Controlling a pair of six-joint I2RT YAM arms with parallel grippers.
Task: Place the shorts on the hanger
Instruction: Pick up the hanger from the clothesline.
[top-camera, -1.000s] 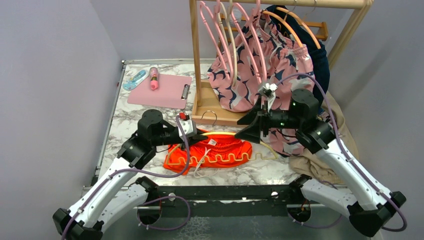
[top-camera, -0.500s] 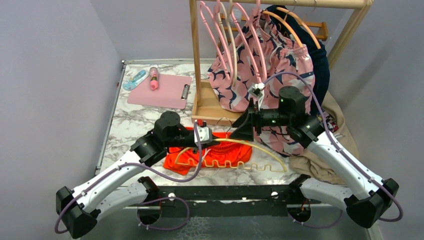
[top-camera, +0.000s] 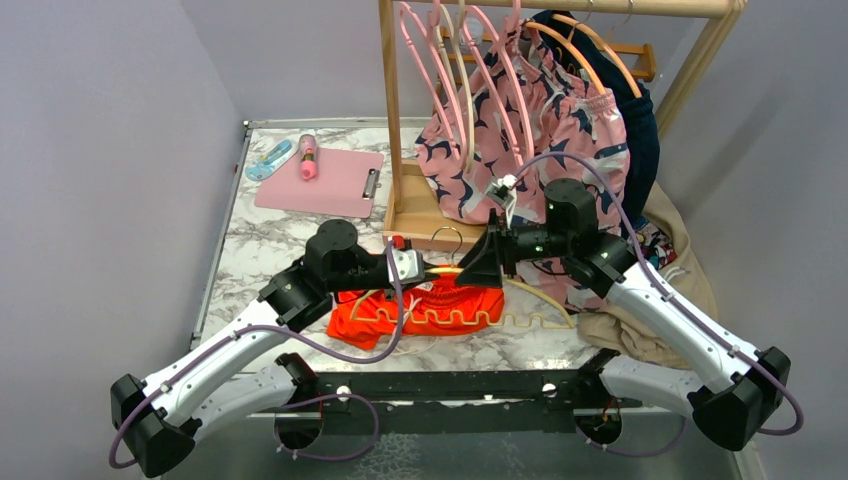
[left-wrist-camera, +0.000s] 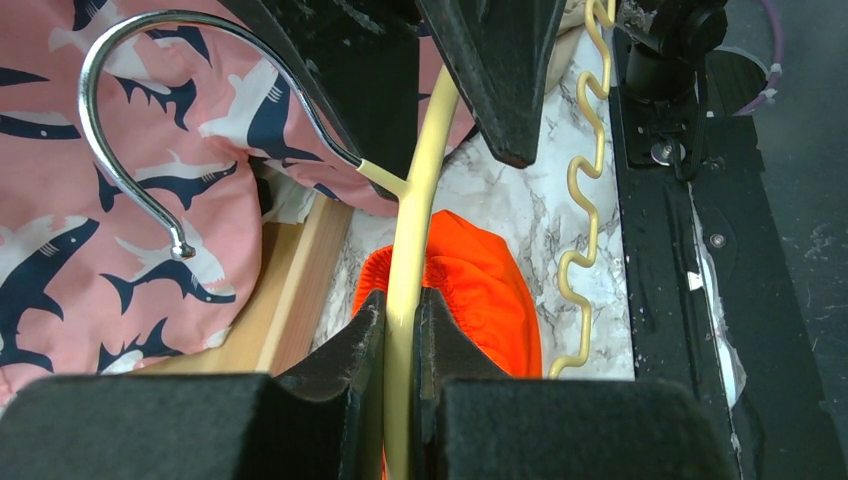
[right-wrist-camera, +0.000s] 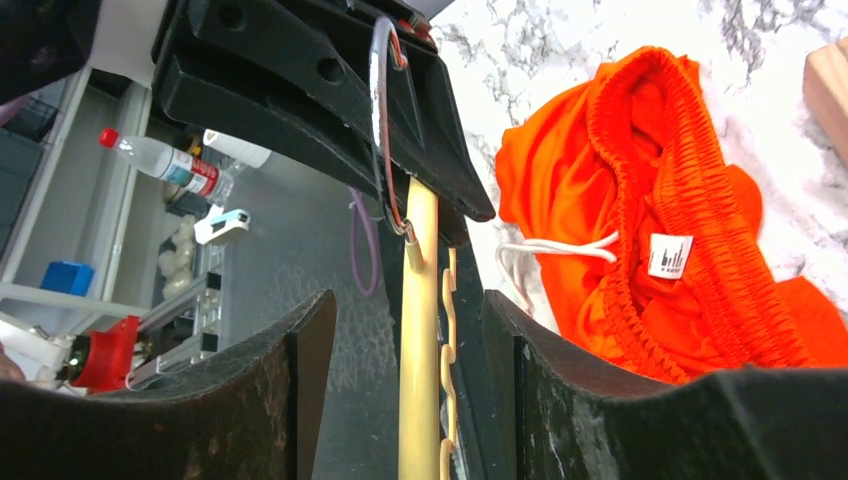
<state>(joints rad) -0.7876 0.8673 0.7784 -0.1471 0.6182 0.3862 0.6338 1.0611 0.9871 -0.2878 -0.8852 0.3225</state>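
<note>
One firm grip at left: left hand (left-wrist-camera: 400, 305) clamped on the pale-yellow hanger (left-wrist-camera: 415, 200) beside its hook (left-wrist-camera: 92, 130). Beneath, orange-red shorts (top-camera: 440, 308) crumpled on the marble worktop (top-camera: 270, 240), partly behind the wavy lower bar (top-camera: 520, 322). At right, right hand (right-wrist-camera: 405, 300) astride the same top bar, jaws apart. Likely light, limp, bunch-prone fabric; best pinched at the elastic waistband (right-wrist-camera: 640, 150).

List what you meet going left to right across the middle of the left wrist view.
shark-print shorts → wooden base → hanger's top bar → orange shorts → hanger's wavy lower bar → black frame
</note>
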